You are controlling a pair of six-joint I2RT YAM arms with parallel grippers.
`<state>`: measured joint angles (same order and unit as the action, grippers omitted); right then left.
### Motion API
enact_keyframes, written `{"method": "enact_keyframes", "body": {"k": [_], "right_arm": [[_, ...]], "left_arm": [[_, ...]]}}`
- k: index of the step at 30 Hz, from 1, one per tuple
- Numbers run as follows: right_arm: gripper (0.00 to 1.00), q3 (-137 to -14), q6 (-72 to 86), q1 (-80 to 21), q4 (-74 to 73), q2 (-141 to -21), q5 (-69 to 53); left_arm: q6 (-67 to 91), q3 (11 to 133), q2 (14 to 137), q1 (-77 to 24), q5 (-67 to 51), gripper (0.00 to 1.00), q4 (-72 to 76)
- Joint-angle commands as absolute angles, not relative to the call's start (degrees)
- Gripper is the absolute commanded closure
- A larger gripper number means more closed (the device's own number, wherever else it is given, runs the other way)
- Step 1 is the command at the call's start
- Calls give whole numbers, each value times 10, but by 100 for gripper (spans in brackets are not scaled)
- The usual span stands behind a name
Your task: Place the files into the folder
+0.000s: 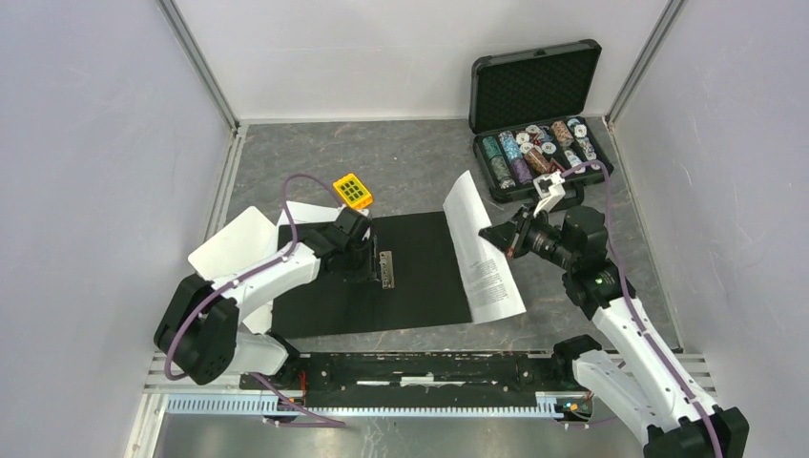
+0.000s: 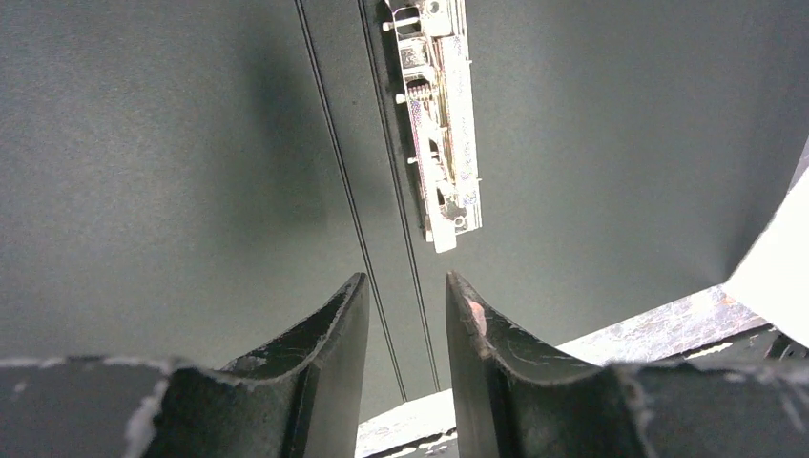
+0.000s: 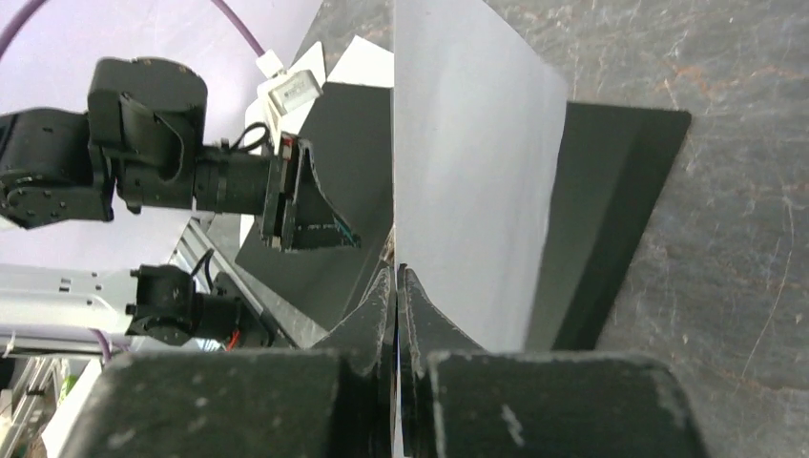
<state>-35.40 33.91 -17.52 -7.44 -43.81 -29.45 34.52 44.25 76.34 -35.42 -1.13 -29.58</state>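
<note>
Black flat folder (image 1: 429, 277) lies open at frame centre on the grey counter (image 1: 410, 162), and the white printed paper files (image 1: 487, 267), pinched in the right hand (image 1: 498, 234), stand tilted at its right edge, long axis running upper frame to lower, so their way in looks leftward, while the half-spread, empty left hand (image 1: 367, 260) hovers by the small metal clip (image 1: 386, 269).

Folder (image 1: 420, 296) lay open at bench (image 1: 420, 162) centre, clip (image 1: 386, 269) near its middle. Files (image 1: 482, 253) leaned over its right edge. Chip case (image 1: 539, 114) sat behind right, clipboard (image 1: 234, 246) left, small block (image 1: 352, 191) behind left.
</note>
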Motion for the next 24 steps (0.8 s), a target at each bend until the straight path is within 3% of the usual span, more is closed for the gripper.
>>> {"method": "enact_keyframes", "body": {"k": [1, 5, 9, 16, 20, 22, 24], "right_arm": [[100, -359, 369, -176, 15, -459, -283], [100, -300, 392, -176, 60, -465, -274], [100, -245, 348, -176, 48, -482, -186], [100, -151, 304, -176, 82, -530, -107], [100, -131, 284, -176, 86, -538, -75], [91, -130, 276, -176, 82, -540, -68], [72, -142, 261, -176, 56, -541, -65]], "left_arm": [[338, 440, 768, -350, -24, 58, -260], [349, 425, 750, -336, -31, 59, -247], [362, 412, 722, -318, -34, 58, -249], [373, 419, 641, -305, -5, 49, -301], [387, 402, 635, -270, 4, 52, -315], [399, 378, 628, -246, -32, 51, -298], [423, 347, 611, -234, -49, 51, -269]]}}
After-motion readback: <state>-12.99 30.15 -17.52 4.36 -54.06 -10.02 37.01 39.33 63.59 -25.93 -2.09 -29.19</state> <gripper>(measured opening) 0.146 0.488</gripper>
